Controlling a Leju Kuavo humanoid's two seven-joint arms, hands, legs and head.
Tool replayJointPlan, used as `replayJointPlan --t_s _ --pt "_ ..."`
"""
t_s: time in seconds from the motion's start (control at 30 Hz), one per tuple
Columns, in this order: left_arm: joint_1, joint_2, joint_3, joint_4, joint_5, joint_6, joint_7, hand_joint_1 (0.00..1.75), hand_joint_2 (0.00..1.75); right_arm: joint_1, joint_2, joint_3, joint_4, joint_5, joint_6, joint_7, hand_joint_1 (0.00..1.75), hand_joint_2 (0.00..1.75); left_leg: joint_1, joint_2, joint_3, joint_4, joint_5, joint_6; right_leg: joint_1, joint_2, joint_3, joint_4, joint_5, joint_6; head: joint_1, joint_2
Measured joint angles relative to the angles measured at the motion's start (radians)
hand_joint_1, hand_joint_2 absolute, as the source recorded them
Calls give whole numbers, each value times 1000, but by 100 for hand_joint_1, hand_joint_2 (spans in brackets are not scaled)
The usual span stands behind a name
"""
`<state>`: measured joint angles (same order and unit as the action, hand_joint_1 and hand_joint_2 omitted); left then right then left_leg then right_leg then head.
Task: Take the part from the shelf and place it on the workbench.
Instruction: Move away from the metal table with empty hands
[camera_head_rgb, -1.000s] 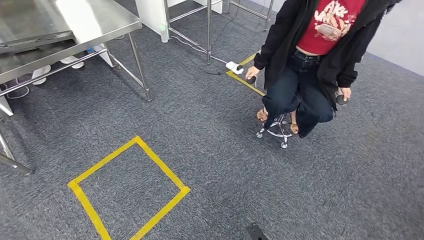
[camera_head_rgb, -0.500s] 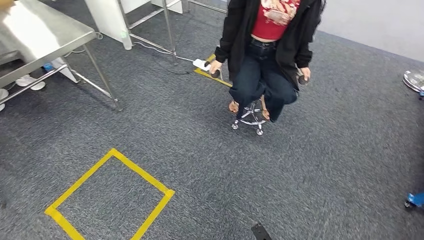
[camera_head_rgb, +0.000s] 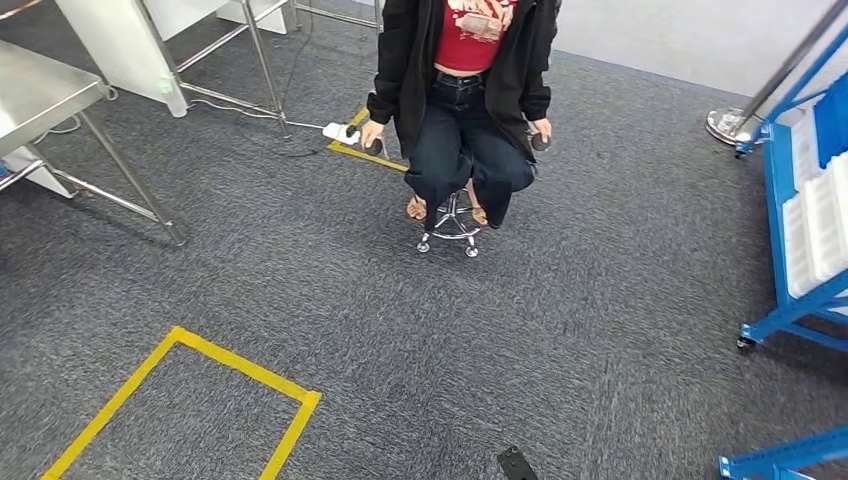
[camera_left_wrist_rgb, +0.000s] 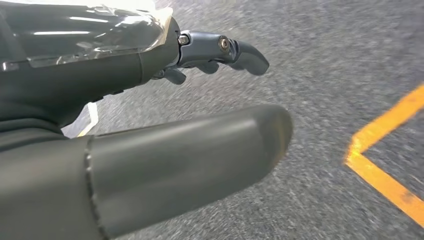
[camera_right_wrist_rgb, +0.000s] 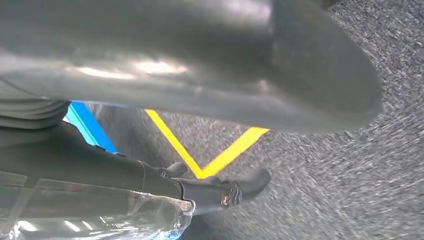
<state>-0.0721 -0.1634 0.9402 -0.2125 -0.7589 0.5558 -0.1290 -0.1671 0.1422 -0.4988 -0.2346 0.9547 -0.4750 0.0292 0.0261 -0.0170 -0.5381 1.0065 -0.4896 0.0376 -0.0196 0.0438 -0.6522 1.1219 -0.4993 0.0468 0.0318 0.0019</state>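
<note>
1. One person (camera_head_rgb: 462, 100) sits on one wheeled stool (camera_head_rgb: 449, 226) at the far middle of the head view, a small dark object in each hand.
2. One blue shelf (camera_head_rgb: 800, 230) stands at the right edge of the head view, with white trays (camera_head_rgb: 815, 235) on it; how many trays there are cannot be told, and no part can be made out on them.
3. A second piece of blue frame (camera_head_rgb: 785, 458) shows at the bottom right corner of the same view.
4. One steel workbench (camera_head_rgb: 40, 95) juts in at the far left, well apart from the shelf; its top is bare where it shows.
5. One yellow tape square (camera_head_rgb: 185, 400) lies on the grey carpet (camera_head_rgb: 500, 340) at the near left. A second strip of yellow tape (camera_head_rgb: 365, 155) lies beside the person's feet, next to one white power strip (camera_head_rgb: 340, 131).
6. The left hand (camera_left_wrist_rgb: 150, 130) hangs over the carpet near a yellow tape corner (camera_left_wrist_rgb: 385, 165). Its fingers (camera_left_wrist_rgb: 225, 50) lie nearly straight, apart from the thumb, with nothing between them.
7. The right hand (camera_right_wrist_rgb: 200, 125) hangs over the carpet too, with a yellow tape corner (camera_right_wrist_rgb: 210, 160) and a bit of blue frame (camera_right_wrist_rgb: 87, 127) behind it. Its fingers (camera_right_wrist_rgb: 235, 190) are spread away from the thumb and hold nothing.
8. One round metal base (camera_head_rgb: 730, 125) with a slanted pole stands at the far right.
</note>
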Motion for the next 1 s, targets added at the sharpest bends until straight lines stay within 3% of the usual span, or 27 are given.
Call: replayJointPlan --t_s 0.07,0.1,0.13,0.17,0.23,0.3,0.37,0.4,0.47,0.53,0.6,0.63,0.67,0.7,0.77,0.83,0.9,0.93,1.0 --pt "1 0 0 0 -2 0 0 0 0 0 1 -1 0 -3 -2 -3 0 0 -2 33 -3 0 0 2 -1 -27 -62 130 -56 1 3 0" --pt "2 0 0 0 -3 0 0 0 0 1 0 -2 0 -5 -3 -4 0 0 -3 48 -4 0 0 2 -2 -30 -77 164 -67 6 3 0" --pt "1 0 0 0 -4 -1 0 0 0 4 0 -3 0 -6 -4 -5 0 0 -3 63 -4 0 0 1 -3 -33 -70 161 -62 14 3 0" --pt "1 0 0 0 -4 -1 0 0 0 6 -2 -5 0 -8 -5 -6 0 0 -3 76 -4 1 -1 0 -4 -41 -43 117 -45 23 3 0" --pt "1 -1 0 0 -5 -2 -1 0 0 5 -3 -7 0 -10 -6 -8 0 0 -6 101 1 2 -5 -8 -4 -85 41 -27 0 32 3 0" --pt "0 -1 0 0 -6 -2 -1 0 0 3 -3 -8 0 -11 -7 -9 0 0 -12 119 8 2 -11 -20 2 -118 86 -106 26 20 2 0" --pt "-5 -1 0 0 -7 -4 -1 0 0 5 -4 -13 0 -13 -8 -9 0 0 -13 138 18 -1 -15 -32 9 -108 83 -110 31 -2 -1 0" --pt "-8 -1 -1 0 -7 -5 -1 0 0 8 -5 -16 0 -15 -8 -10 0 0 -10 140 22 0 -18 -39 3 -96 83 -112 33 -11 -4 0" --pt "-11 0 -1 0 -7 -6 -1 0 0 10 -6 -19 0 -17 -11 -12 0 0 -4 100 9 39 -52 -49 -6 -73 89 -116 38 -28 -7 0" --pt "-10 1 -1 0 -6 -6 -2 0 0 9 -4 -19 0 -14 -13 -15 0 0 -1 39 -44 156 -122 -51 -5 -49 88 -117 42 -43 -11 0" --pt "-7 2 0 0 -5 -6 -2 0 0 9 -1 -19 0 -11 -13 -15 0 0 -1 17 -104 273 -169 -50 2 -23 85 -117 43 -49 -12 0" --pt "-5 2 0 0 -4 -6 -2 0 0 11 -1 -20 0 -11 -13 -14 0 0 -1 15 -115 288 -162 -49 3 -8 85 -116 44 -50 -12 0" --pt "-5 2 0 0 -4 -6 -2 0 0 12 -1 -20 0 -10 -13 -13 0 0 -1 13 -107 264 -135 -46 4 6 86 -115 44 -50 -12 0" --pt "-4 2 0 0 -4 -6 -3 0 0 12 -1 -20 0 -10 -13 -13 0 0 -1 4 -83 206 -95 -43 5 22 88 -114 44 -49 -12 0" --pt "-4 3 0 0 -4 -6 -5 0 0 10 0 -20 0 -10 -13 -10 0 0 2 -41 -27 76 -32 -36 8 47 87 -109 43 -47 -12 0" --pt "-5 4 0 0 -6 -7 -8 0 0 8 1 -20 0 -11 -13 -9 0 0 -1 -66 -4 20 -18 -30 10 68 77 -107 46 -36 -13 0" --pt "-6 4 0 0 -7 -9 -9 0 0 10 1 -22 0 -16 -13 -8 0 0 -5 -45 0 10 -14 -19 7 84 66 -109 52 -21 -13 0" --pt "-7 4 0 0 -8 -10 -10 0 0 12 0 -23 1 -19 -14 -9 0 0 -5 -33 4 2 -9 -11 7 70 58 -101 49 -16 -13 0" --pt "-7 4 0 0 -13 -11 -11 0 0 13 -1 -25 1 -24 -14 -10 0 0 -3 -5 10 -12 -1 2 9 15 18 -31 17 -17 -8 0"
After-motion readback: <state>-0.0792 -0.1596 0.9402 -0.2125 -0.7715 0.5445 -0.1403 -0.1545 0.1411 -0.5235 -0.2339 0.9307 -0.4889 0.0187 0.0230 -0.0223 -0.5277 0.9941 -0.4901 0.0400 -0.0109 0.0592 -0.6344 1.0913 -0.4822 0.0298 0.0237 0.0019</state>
